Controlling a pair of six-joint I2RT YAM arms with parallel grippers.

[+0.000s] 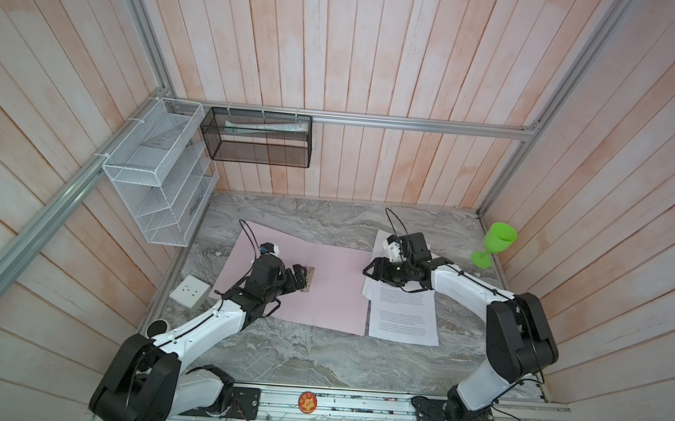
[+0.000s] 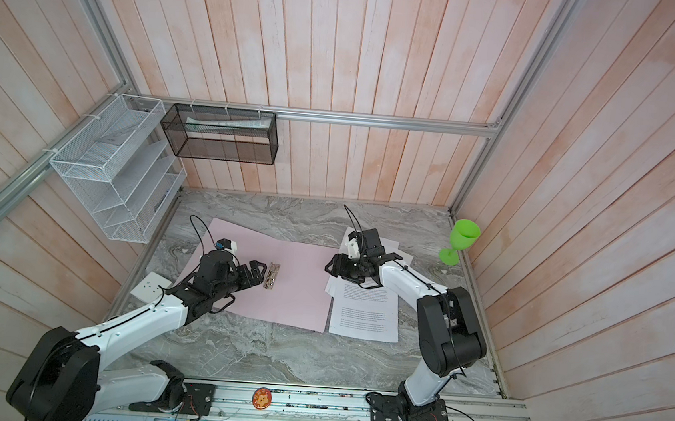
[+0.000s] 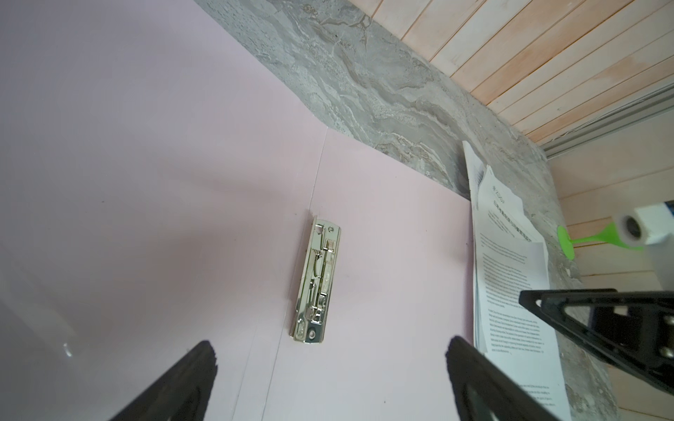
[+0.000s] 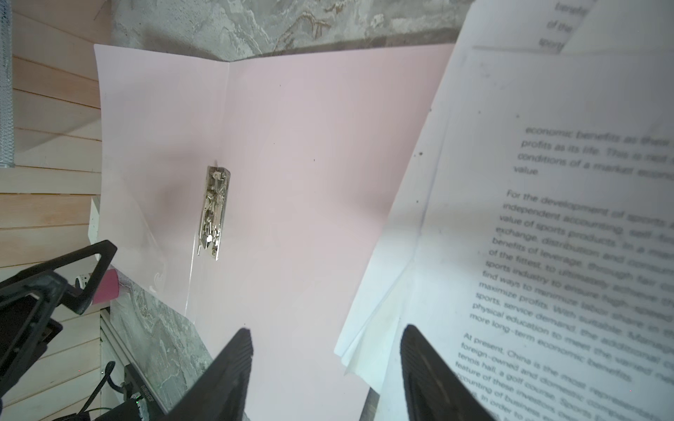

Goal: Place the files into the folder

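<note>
Marble tabletop (image 1: 314, 355) amid pale plank walls (image 1: 382, 57)

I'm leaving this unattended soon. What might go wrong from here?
The files lie fanned, so the right gripper, fingers open at their edge, may catch only some sheets. The clip seems to lie flat on the folder; sheets could ride over it. The green goblet stands near the files; a swing might topple it.

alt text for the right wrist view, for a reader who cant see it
A pale pink folder lies open on a grey marble table, a silver clip by its spine. White printed files lie fanned at its edge. The right gripper hangs open above, one finger over the folder, one over the files.
</note>
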